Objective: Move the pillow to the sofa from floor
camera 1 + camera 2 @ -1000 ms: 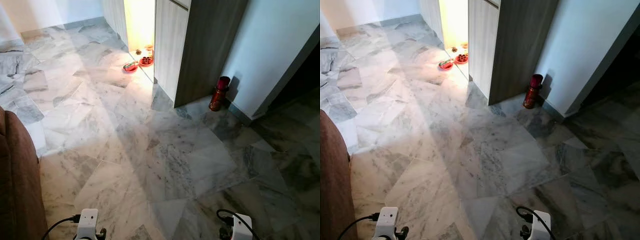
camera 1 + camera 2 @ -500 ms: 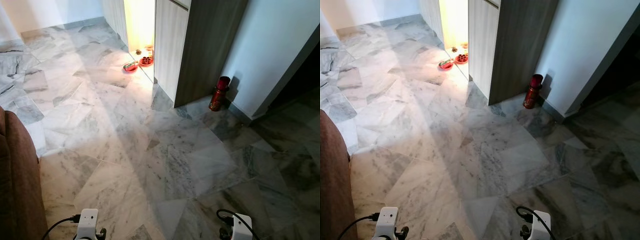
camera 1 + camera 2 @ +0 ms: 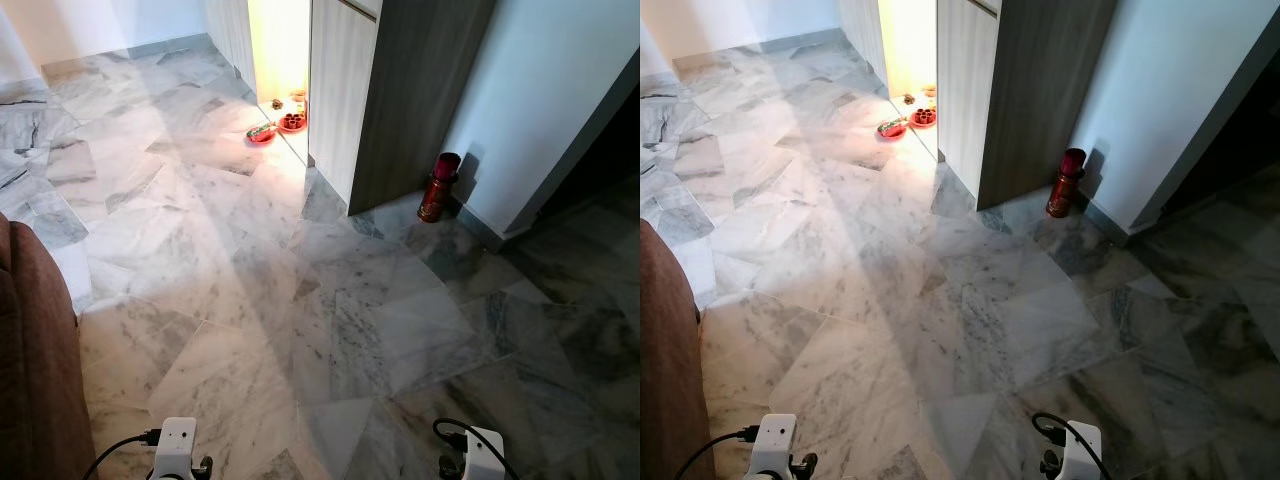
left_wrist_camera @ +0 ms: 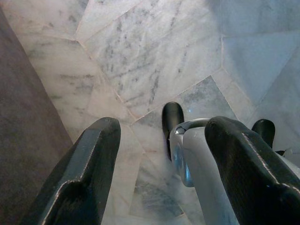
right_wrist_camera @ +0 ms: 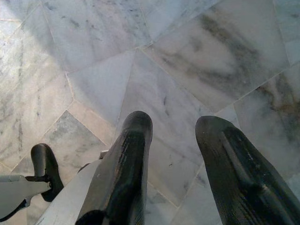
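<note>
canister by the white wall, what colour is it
Red, darker at the top. The canister stands on the marble floor; the left eye view shows it best.

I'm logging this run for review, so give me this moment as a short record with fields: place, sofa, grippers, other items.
place: marble floor by a wood cabinet
sofa: brown sofa at the robot's left
left gripper: open, empty, hanging over the floor
right gripper: open, empty, over the floor
other items: red flask at the wall; red dishes in the lit doorway
</note>
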`<state>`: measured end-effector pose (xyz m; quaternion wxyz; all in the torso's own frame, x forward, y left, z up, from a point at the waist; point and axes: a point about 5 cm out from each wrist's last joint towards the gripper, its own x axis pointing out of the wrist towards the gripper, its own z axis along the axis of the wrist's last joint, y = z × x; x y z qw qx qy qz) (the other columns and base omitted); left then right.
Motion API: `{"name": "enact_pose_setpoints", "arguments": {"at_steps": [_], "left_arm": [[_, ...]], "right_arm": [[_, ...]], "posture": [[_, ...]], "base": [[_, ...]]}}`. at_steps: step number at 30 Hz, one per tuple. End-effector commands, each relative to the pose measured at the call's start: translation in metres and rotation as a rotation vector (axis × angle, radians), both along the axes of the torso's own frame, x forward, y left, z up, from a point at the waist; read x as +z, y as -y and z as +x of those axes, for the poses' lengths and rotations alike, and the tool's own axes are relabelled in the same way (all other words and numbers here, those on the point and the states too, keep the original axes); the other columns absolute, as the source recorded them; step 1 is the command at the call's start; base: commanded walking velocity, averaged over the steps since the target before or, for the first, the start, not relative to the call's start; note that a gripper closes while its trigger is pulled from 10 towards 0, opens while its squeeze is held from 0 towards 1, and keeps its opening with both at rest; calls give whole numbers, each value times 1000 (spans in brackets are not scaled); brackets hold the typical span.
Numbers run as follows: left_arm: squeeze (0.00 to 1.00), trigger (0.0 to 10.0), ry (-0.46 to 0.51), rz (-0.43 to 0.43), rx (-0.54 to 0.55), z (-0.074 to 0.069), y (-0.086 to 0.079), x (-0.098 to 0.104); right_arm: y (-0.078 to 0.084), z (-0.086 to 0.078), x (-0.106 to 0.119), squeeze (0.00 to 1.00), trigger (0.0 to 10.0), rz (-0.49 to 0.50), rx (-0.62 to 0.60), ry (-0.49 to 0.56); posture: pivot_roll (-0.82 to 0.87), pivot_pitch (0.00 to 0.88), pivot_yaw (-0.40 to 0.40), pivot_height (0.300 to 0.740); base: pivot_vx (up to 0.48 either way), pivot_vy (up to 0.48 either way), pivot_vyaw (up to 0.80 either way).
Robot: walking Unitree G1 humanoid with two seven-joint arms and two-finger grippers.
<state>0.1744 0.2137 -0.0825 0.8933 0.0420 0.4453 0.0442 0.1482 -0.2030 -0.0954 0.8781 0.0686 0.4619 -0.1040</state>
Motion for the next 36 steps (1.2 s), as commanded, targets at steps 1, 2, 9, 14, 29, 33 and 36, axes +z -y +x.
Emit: {"name": "enact_pose_setpoints", "arguments": {"at_steps": [1,2,9,14,29,33,36], "left_arm": [[0,10000,55,7,-124,28,16,11],[0,10000,55,7,-124,28,16,11],[0,10000,55,7,-124,28,16,11],[0,10000,66,17,-130,32,13,14],[0,10000,108,-5,-68,42,15,20],[0,10000,127,-43,-43,49,21,23],[0,10000,120,-46,-37,47,23,21]], "right_arm": [[-3,35,14,0,10000,51,76,51],[-3,35,14,0,10000,51,76,51],[-3,35,14,0,10000,51,76,51],[-10,39,14,0,10000,84,52,69],[-11,44,17,0,10000,103,53,79],[-9,45,18,0,10000,94,68,82],[-7,46,18,0,10000,92,69,84]], "posture": [[-14,0,-6,740],[-14,0,-6,740],[-14,0,-6,740],[10,9,14,740],[0,34,-6,740],[0,37,-19,740],[-3,36,-25,740]], "base": [[0,0,0],[0,0,0],[0,0,0],[0,0,0],[0,0,0],[0,0,0],[0,0,0]]}}
